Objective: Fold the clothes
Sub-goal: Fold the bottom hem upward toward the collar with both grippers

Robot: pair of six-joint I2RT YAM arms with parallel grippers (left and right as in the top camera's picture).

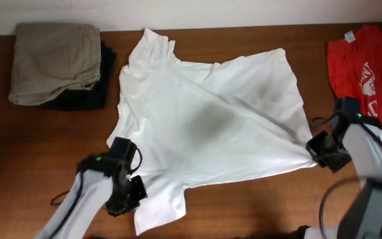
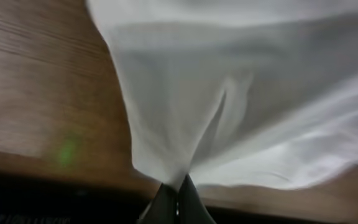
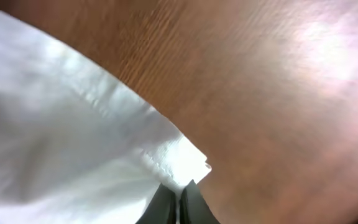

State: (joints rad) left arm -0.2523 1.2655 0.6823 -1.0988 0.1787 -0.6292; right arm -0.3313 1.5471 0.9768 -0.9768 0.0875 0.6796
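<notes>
Overhead view: white T-shirt (image 1: 211, 126) lies spread on the desk (image 1: 45, 153) between my two hands. It is not flat, and a dim grey patch shows in the middle of the cloth.

Left hand (image 1: 136, 188): closed, pinching the shirt's edge at its near left side, just above the sleeve flap that hangs toward the desk's front edge. In the left wrist view the fingertips (image 2: 166, 205) meet with no gap. The cloth gathers into a narrow point right at them and fans out wide beyond, with soft folds running away from the pinch. Bare wood shows to the left of the pinch.

Right hand (image 1: 316, 151): closed, pinching the shirt's corner on its side. In the right wrist view the fingertips (image 3: 164, 208) are together on the hemmed corner. The stitched edge runs up and to the left from them, and bare wood lies to the right of the grip. Creases run from this pinch across the shirt toward my left hand and toward the far sleeve, so the cloth looks pulled taut there.

Other items:
- red T-shirt (image 1: 367, 66), white print, just beyond my right hand on its outer side, not touching the white one.
- khaki garment (image 1: 55, 60), folded, stacked on a black garment (image 1: 98, 89), far beyond my left hand and apart from the shirt.
</notes>
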